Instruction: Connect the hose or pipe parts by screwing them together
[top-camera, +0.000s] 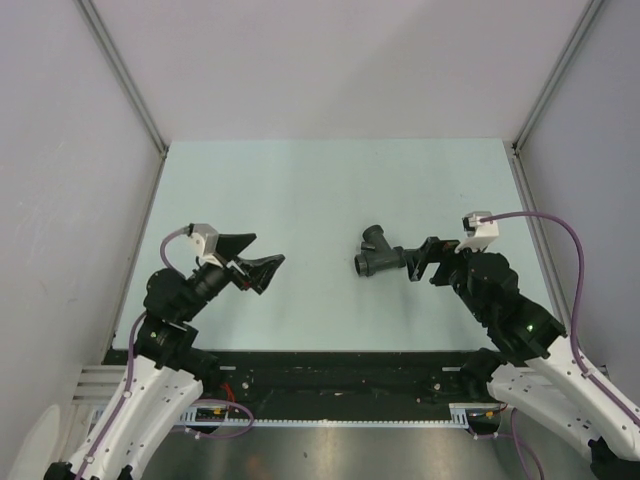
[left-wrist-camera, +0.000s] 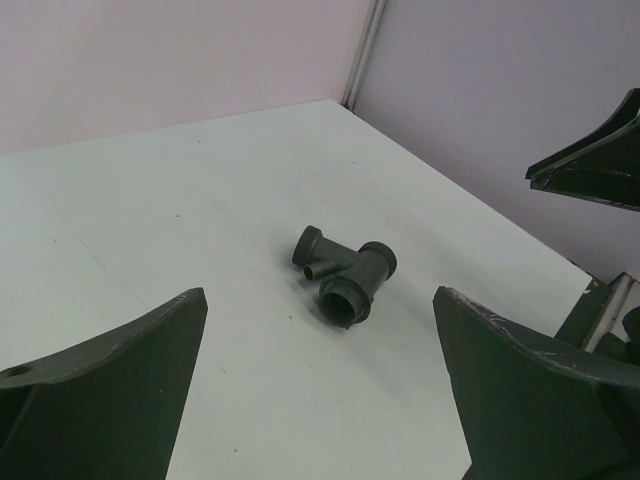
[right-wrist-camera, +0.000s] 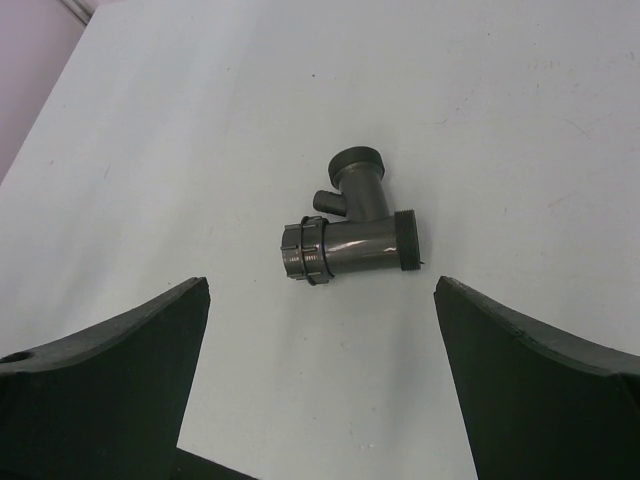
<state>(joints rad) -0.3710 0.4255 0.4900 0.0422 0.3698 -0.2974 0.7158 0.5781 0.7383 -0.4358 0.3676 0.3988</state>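
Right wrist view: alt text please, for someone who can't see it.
A dark grey plastic branched pipe fitting lies on the pale table, untouched, just beyond the gap between the right gripper's open black fingers. A ribbed collar is at its left end, a flange at its right, and the branch points away from the camera.

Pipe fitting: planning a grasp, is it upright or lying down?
Lying down: the pipe fitting rests lengthwise on the table, mouths facing sideways.
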